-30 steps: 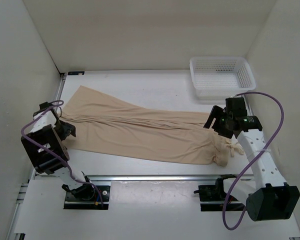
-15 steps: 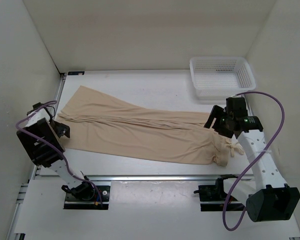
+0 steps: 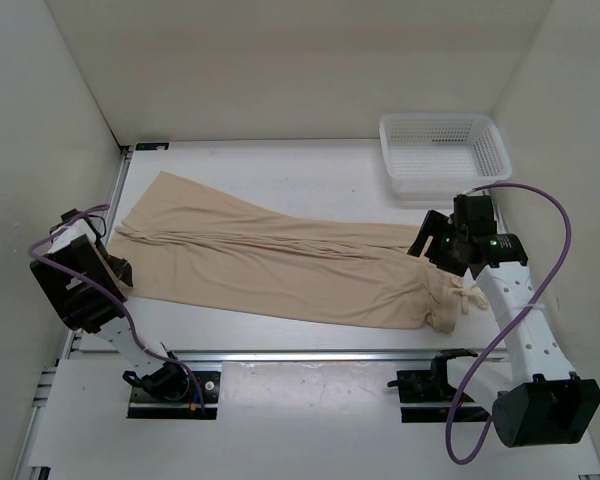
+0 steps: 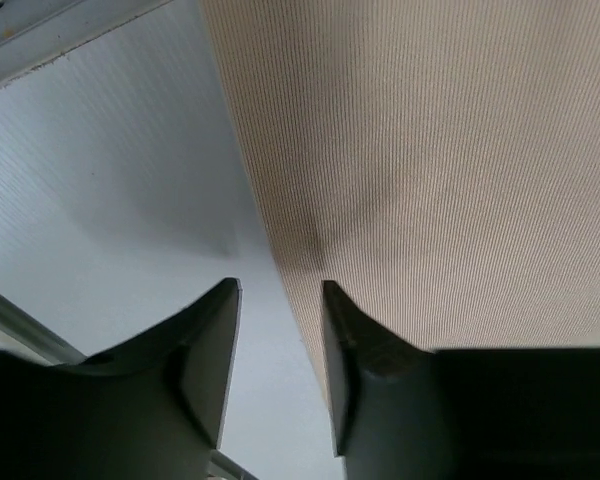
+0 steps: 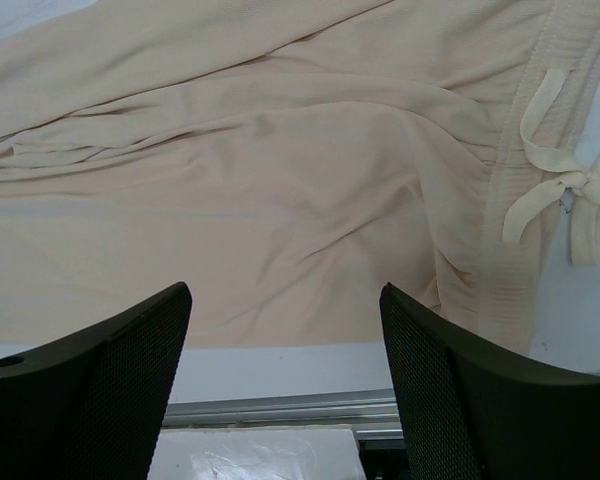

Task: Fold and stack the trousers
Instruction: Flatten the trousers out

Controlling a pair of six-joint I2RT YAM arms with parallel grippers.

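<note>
Now the left end effector (image 4: 277,300) sits low, jaws narrowly parted and gripping nothing, at the hem edge of the trousers (image 3: 280,265). It should get one finger under the cloth before clamping. The right end effector (image 5: 285,300) hangs wide open above the waist end. The trousers lie flat across the counter (image 3: 310,170).

**Table layout, single moment**

Light beige, thin, soft trousers (image 3: 280,265) lie flat across the white table (image 3: 310,165). Leg ends lie to the left and farther back, waistband to the right and nearer. Cream drawstring (image 3: 470,297) trails right of the waistband onto the table. White plastic mesh basket (image 3: 442,183) sits in the far right corner, behind the waistband and apart from it. Left gripper (image 4: 280,290) is at the trousers' left near edge, right gripper (image 5: 285,300) above the waist end
</note>
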